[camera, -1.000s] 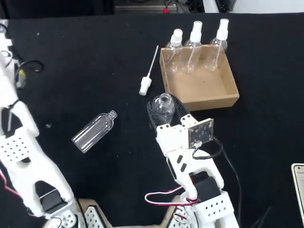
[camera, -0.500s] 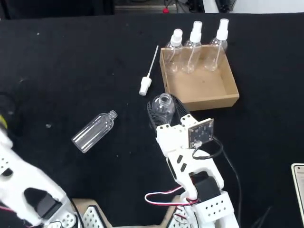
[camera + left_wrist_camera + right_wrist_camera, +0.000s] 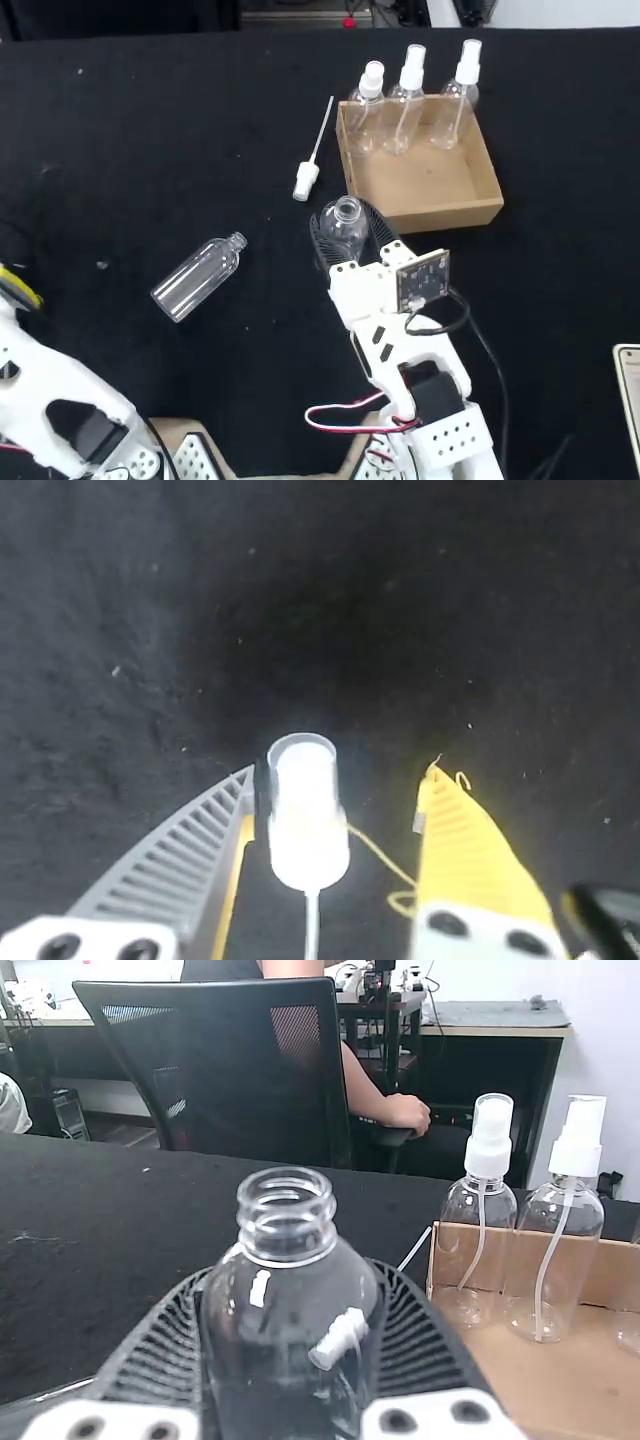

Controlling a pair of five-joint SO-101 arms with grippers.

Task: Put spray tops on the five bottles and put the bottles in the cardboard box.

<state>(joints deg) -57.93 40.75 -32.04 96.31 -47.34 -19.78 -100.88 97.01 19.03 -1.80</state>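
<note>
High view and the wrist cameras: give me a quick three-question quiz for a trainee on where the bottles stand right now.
1. Count: how many bottles with spray tops stand in the cardboard box?
2. True or false: the upright bottle in the right gripper has a spray top on it.
3. Pick one: the loose bottle on the table is A) standing upright, B) lying on its side, C) inside the box.
Key: 1) three; 2) false, its neck is open; 3) B.
</note>
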